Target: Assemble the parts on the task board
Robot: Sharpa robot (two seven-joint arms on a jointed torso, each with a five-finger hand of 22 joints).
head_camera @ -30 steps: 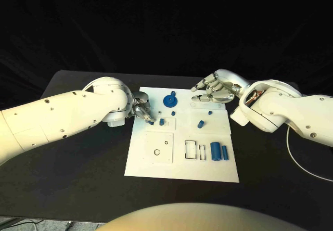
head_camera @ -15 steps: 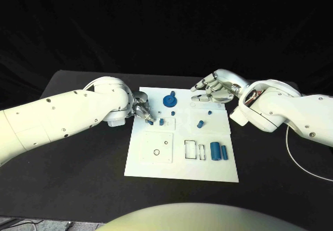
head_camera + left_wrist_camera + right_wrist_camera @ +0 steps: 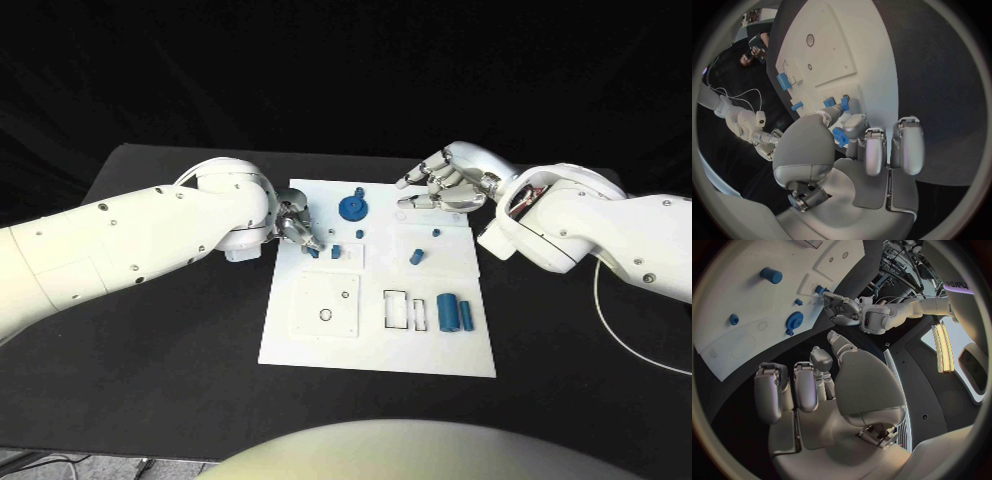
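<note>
Little has shifted in the last second: the left hand (image 3: 293, 226) has stayed in place near the board's left edge and still pinches a small blue part (image 3: 839, 136) in its fingertips, while the right hand (image 3: 449, 186) stays hovering at the board's far right corner.

That pinched part sits low over the task board (image 3: 433, 350), just at nine o'clock of a blue peg (image 3: 336, 253) standing in the small raised plate there. The wrist view shows the thumb and a finger closed on the piece, with the other fingers (image 3: 906, 145) curled in beside it.

Moving outward, a blue gear with a knob (image 3: 353, 210) stands at twelve o'clock of the peg. A tiny blue stud (image 3: 359, 236) lies between them. Toward three o'clock, a short blue cylinder (image 3: 415, 258) lies on the board, with another small blue piece (image 3: 436, 236) just beyond it. At five o'clock, two larger blue cylinders (image 3: 456, 313) stand side by side next to the outlined rectangular slots. A white square plate with a hole (image 3: 329, 304) sits at six o'clock of the peg.

Over at the far corner, the right hand holds nothing; its fingers (image 3: 807, 385) are apart and gently curved above the board's edge. Beneath everything lies the black surface (image 3: 159, 350).
</note>
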